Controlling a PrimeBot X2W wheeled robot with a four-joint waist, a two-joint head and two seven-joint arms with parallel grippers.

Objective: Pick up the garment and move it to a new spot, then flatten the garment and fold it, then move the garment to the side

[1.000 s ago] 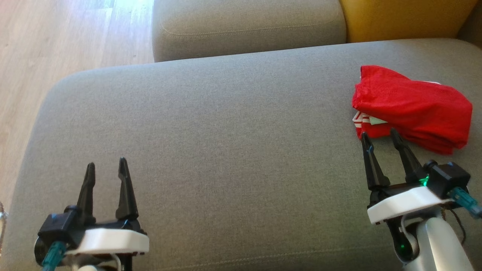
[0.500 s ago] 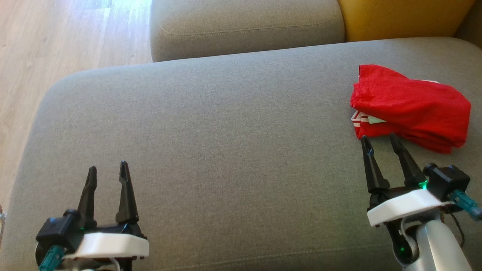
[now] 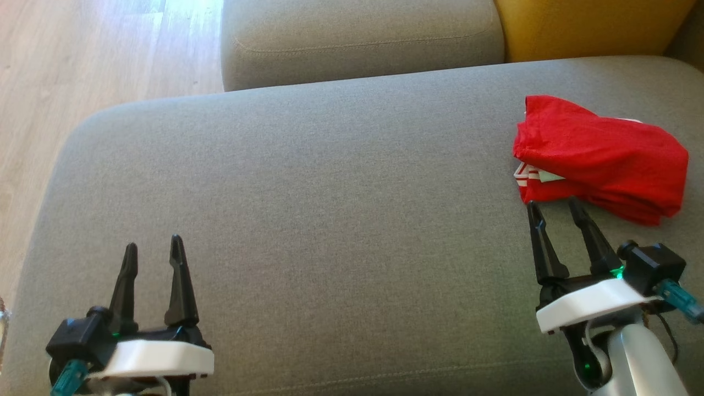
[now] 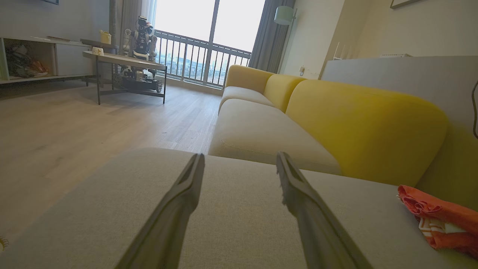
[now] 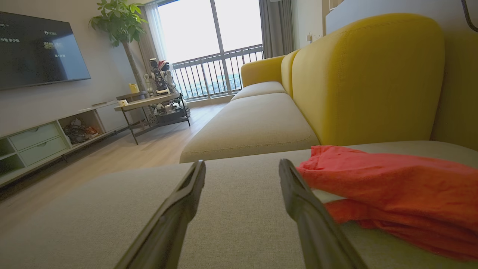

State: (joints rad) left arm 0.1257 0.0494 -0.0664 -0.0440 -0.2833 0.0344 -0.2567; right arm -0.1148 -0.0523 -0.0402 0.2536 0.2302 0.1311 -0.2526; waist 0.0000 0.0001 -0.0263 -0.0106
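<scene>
The garment (image 3: 602, 157) is red with white stripes at one edge, folded into a thick bundle at the right end of the grey sofa seat (image 3: 330, 209). It also lies at the right of the right wrist view (image 5: 392, 190) and the far right of the left wrist view (image 4: 440, 220). My right gripper (image 3: 553, 204) stands open just in front of the garment's near edge, fingertips close to it, nothing between them. Open and empty, my left gripper (image 3: 153, 247) hovers over the seat's near left part, far from the garment.
A second grey seat cushion (image 3: 357, 38) lies beyond the seat, with a yellow backrest (image 3: 588, 27) at the top right. Wooden floor (image 3: 66, 82) runs along the left. The wrist views show a table (image 4: 123, 61), a TV unit and a balcony window.
My right gripper has drawn back slightly toward me, the left one has stayed still. The garment lies as before.
</scene>
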